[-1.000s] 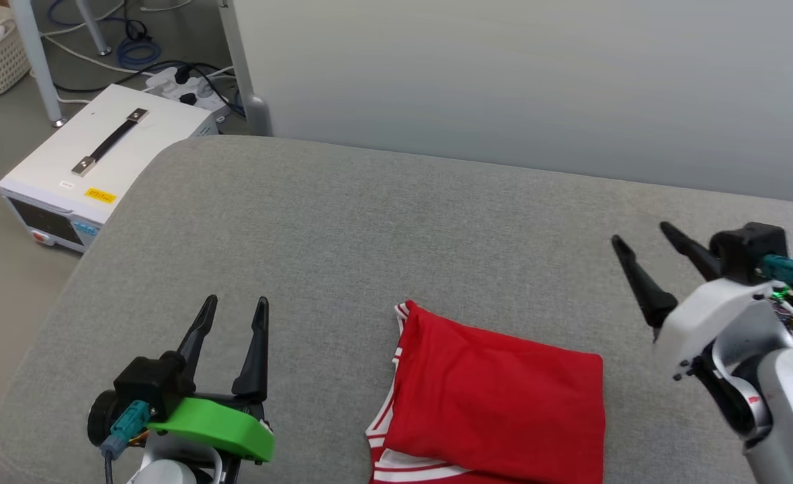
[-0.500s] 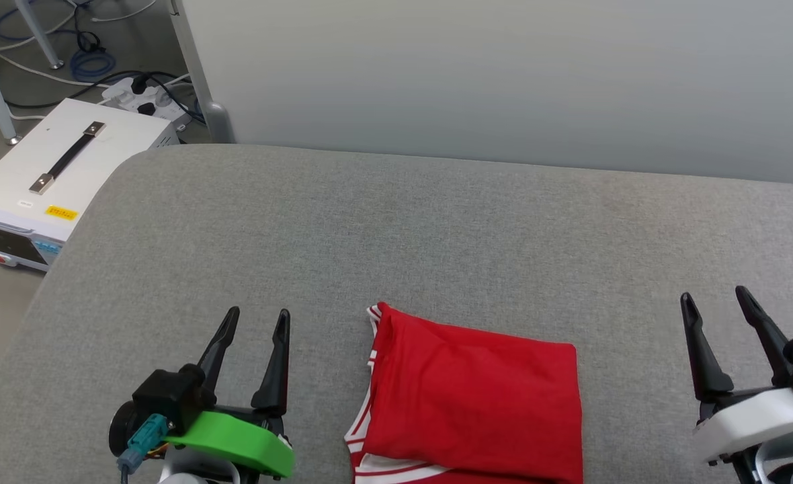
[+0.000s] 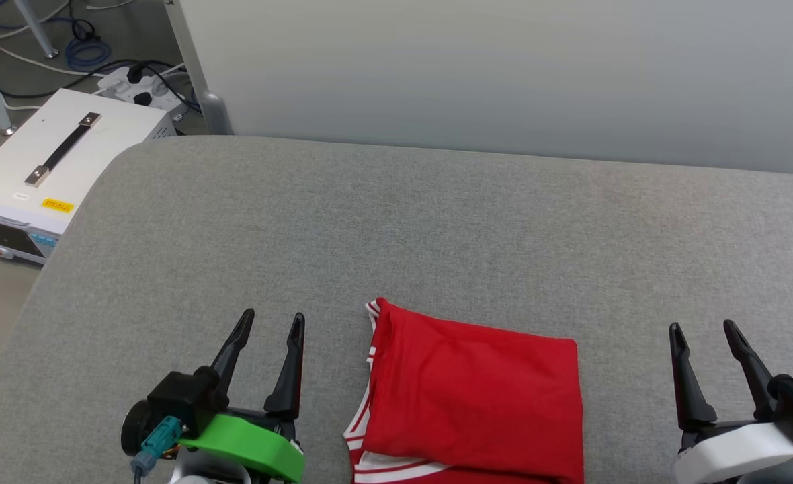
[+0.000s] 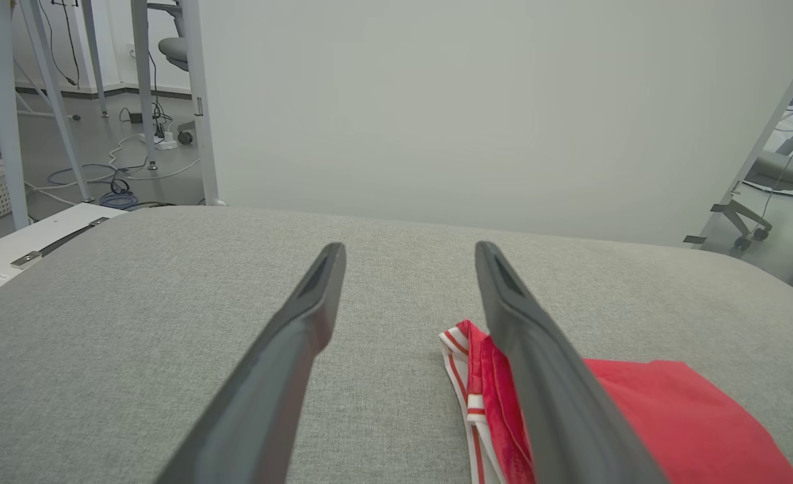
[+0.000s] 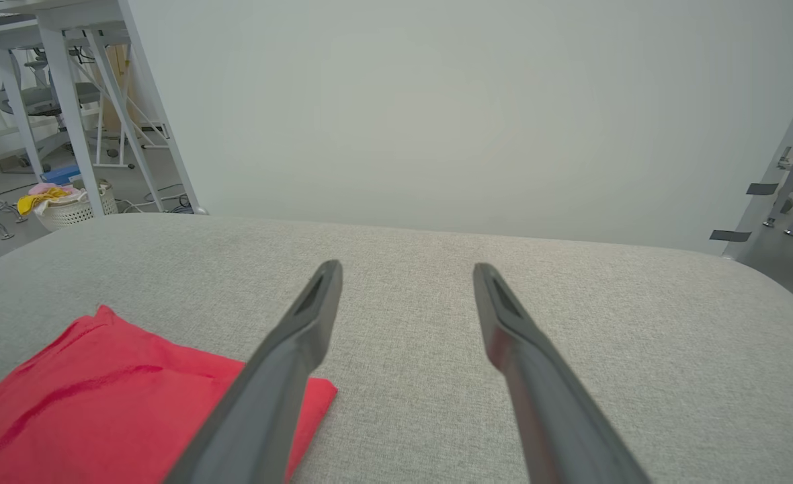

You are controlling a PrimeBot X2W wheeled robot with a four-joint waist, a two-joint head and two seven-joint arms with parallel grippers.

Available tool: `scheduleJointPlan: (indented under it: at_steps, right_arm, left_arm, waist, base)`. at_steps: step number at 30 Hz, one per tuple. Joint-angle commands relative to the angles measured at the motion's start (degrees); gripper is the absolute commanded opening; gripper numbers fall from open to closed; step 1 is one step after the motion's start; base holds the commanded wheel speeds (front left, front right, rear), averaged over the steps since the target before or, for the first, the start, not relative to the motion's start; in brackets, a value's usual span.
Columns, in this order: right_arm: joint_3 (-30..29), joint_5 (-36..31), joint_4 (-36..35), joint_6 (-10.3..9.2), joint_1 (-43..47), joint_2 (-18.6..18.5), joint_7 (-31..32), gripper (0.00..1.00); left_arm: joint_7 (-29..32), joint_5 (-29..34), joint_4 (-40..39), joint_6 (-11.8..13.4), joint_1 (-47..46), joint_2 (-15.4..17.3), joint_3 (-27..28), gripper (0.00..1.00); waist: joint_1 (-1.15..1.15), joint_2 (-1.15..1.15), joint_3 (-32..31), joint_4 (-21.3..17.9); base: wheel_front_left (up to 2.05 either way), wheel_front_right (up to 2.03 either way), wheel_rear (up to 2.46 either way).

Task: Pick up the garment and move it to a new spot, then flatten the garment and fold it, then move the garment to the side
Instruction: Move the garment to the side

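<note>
Garment (image 3: pixel 467 396), one folded piece, lies between left gripper (image 3: pixel 273 314) and right gripper (image 3: pixel 701 325), both spread apart, empty.

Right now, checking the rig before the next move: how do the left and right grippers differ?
The left gripper has a green collar; the right gripper has a white one. The left sits off the striped edge of the garment; the right sits off its plain red edge. Both are open and empty.
</note>
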Motion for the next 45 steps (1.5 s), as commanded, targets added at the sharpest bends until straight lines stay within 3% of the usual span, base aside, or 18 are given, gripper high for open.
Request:
scheduleJointPlan:
  at_steps: [1, 6, 10, 17, 23, 31, 36, 37, 38, 40, 45]
  right_arm:
    - [0.3, -0.3, 0.2, -0.02, -0.2, -0.3, -0.2, 1.00]
    - [0.7, 0.7, 0.7, -0.02, -0.4, -0.5, 2.5, 1.00]
    - [2.6, 3.0, 0.6, -0.02, -0.5, -1.3, 8.6, 1.00]
    - [8.8, 9.9, -1.6, -0.02, -2.2, -4.2, 30.0, 1.00]
    - [7.3, 12.8, -1.4, -0.02, -4.6, -1.4, 46.5, 1.00]
    - [4.5, 11.4, 3.9, -0.02, -8.4, 1.5, 55.4, 1.00]
    - [5.3, 11.2, 6.9, -0.02, -8.5, 2.1, 57.2, 1.00]
    - [5.7, 11.0, 7.5, -0.02, -8.5, 2.1, 57.5, 0.95]
    - [6.0, 10.8, 7.9, -0.02, -8.5, 2.0, 57.6, 0.44]
    - [7.6, 10.1, 8.4, -0.02, -9.2, 1.0, 56.3, 0.00]
    - [10.6, 8.6, 6.8, -0.02, -10.4, -2.7, 54.6, 0.00]
  left_arm:
    - [-0.3, 0.3, -0.2, -0.2, 0.0, 0.1, -0.1, 1.00]
    - [-0.3, 0.5, 0.2, -0.2, -0.5, 0.0, -0.7, 1.00]
    - [-0.3, 0.6, 0.4, -0.2, -0.8, 0.0, -0.9, 1.00]
    - [-0.3, 0.9, 0.2, -0.2, -2.3, 0.0, -1.9, 1.00]
    - [-0.3, 1.0, 0.3, -0.2, -3.7, -0.4, -2.9, 1.00]
    - [-0.3, 1.0, 1.1, -0.2, -5.5, -0.6, -3.4, 1.00]
    - [-0.3, 1.0, 1.1, -0.2, -5.9, -0.8, -3.4, 1.00]
    - [-0.3, 1.0, 1.2, -0.2, -6.0, -0.7, -3.4, 1.00]
    - [-0.3, 1.0, 1.2, -0.2, -6.1, -0.7, -3.4, 1.00]
    - [-0.3, 1.1, 1.5, -0.2, -6.2, -0.6, -3.0, 1.00]
    - [-0.3, 1.1, 1.9, -0.2, -5.8, -0.5, -3.2, 1.00]
  waist:
    - [0.00, 0.00, 0.1, 0.1]
    - [0.00, 0.00, 0.8, 0.7]
    - [0.00, 0.00, 1.6, 1.3]
    - [0.00, 0.00, 4.2, 2.8]
    - [0.00, 0.00, 6.7, 4.8]
    - [0.00, 0.00, 9.8, 8.5]
    - [0.00, 0.00, 10.6, 9.3]
    - [0.00, 0.00, 10.6, 9.4]
    - [0.00, 0.00, 10.7, 9.4]
    - [0.00, 0.00, 10.4, 8.8]
    - [0.00, 0.00, 9.0, 6.9]
  base:
    - [0.00, 0.00, 0.00]
    - [0.00, 0.00, 0.00]
    - [0.00, 0.00, 0.00]
    - [0.00, 0.00, 0.00]
    - [0.00, 0.00, 0.00]
    - [0.00, 0.00, 0.00]
    - [0.00, 0.00, 0.00]
    - [0.00, 0.00, 0.00]
    - [0.00, 0.00, 0.00]
    - [0.00, 0.00, 0.00]
    - [0.00, 0.00, 0.00]
